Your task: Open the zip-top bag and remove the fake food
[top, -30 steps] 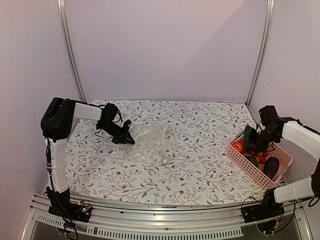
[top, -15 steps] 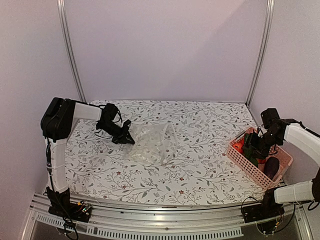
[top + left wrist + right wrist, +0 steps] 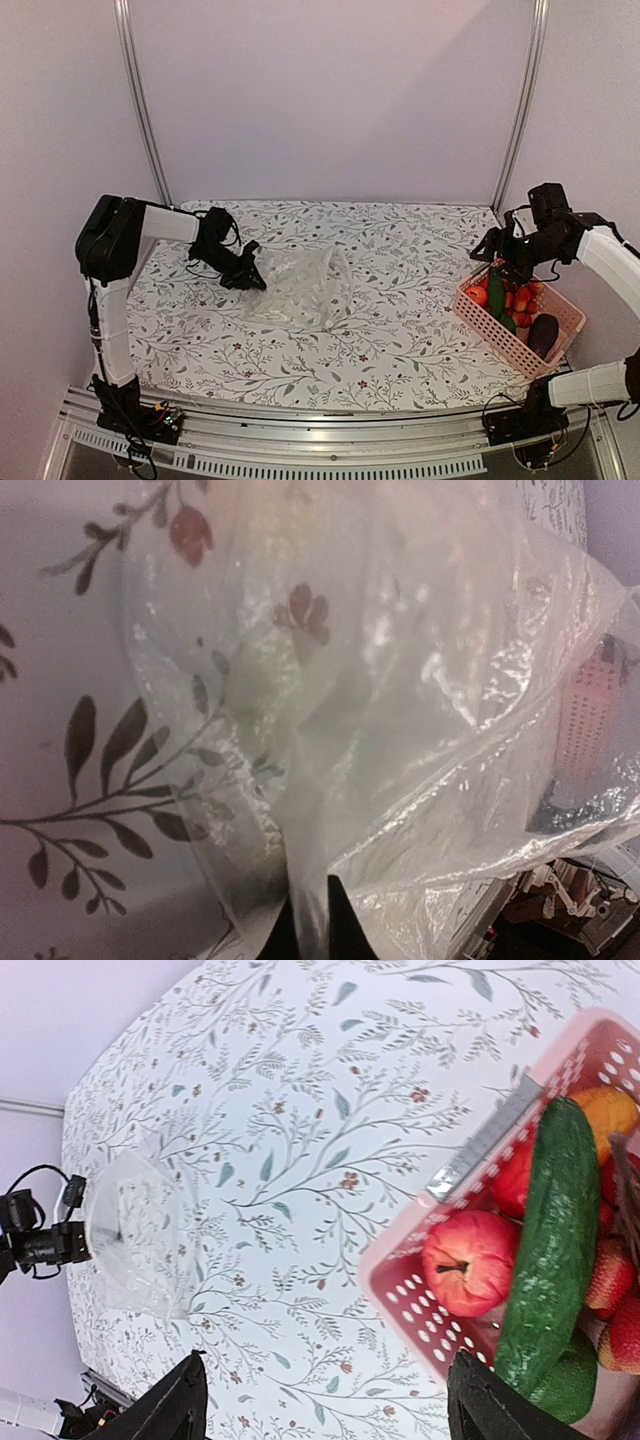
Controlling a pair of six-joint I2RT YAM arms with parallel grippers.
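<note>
The clear, crinkly zip-top bag (image 3: 300, 290) lies left of the table's middle. My left gripper (image 3: 243, 279) is shut on its left edge, and the left wrist view shows film (image 3: 400, 710) pinched between the dark fingertips (image 3: 345, 920). The table's leaf print and the pink basket show through the bag. The fake food sits in the pink basket (image 3: 492, 337): a long green cucumber (image 3: 550, 1260), a red tomato (image 3: 468, 1260), an orange piece (image 3: 612, 1110), strawberries (image 3: 605, 1275) and a dark eggplant (image 3: 543, 333). My right gripper (image 3: 497, 258) hovers open and empty above the basket's left corner (image 3: 415, 1305).
The floral tablecloth (image 3: 400, 300) spreads between bag and basket. The basket stands at the table's right edge, close to the right frame post (image 3: 515, 130). From the right wrist, the bag (image 3: 135, 1230) and the left gripper (image 3: 40, 1245) show far off.
My right gripper carried the cucumber down into the basket, opened and let it go, then rose up and back. The left gripper kept its hold on the bag.
</note>
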